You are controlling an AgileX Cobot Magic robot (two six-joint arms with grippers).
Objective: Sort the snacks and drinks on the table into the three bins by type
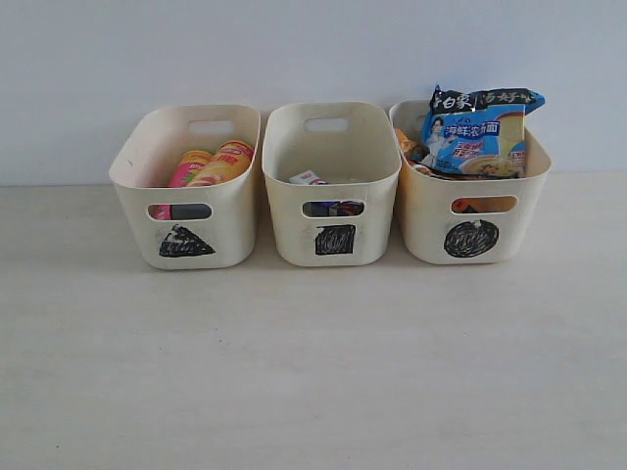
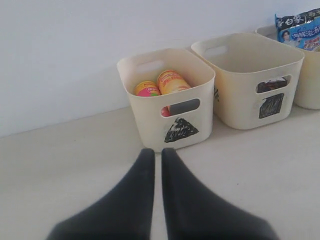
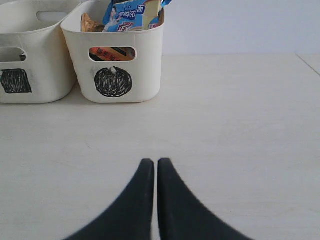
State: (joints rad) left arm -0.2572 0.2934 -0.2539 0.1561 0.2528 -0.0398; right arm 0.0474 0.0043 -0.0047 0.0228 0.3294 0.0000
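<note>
Three cream bins stand in a row at the back. The triangle bin (image 1: 186, 211) on the left holds the pink chip tube (image 1: 186, 168) and the orange-yellow chip tube (image 1: 223, 164). In the square bin (image 1: 333, 220) the blue and white carton (image 1: 309, 178) shows a corner; something dark shows through its handle slot. The circle bin (image 1: 472, 220) holds the blue-black noodle packet (image 1: 477, 132) standing upright and the orange-black packet (image 1: 409, 147) lower down. Neither arm shows in the exterior view. My left gripper (image 2: 156, 152) is shut, empty, short of the triangle bin (image 2: 170, 112). My right gripper (image 3: 154, 163) is shut, empty, short of the circle bin (image 3: 120, 65).
A pale wall rises right behind the bins. The light wooden table (image 1: 313, 372) stretches in front of them. In the right wrist view a table edge (image 3: 307, 62) shows at the far right.
</note>
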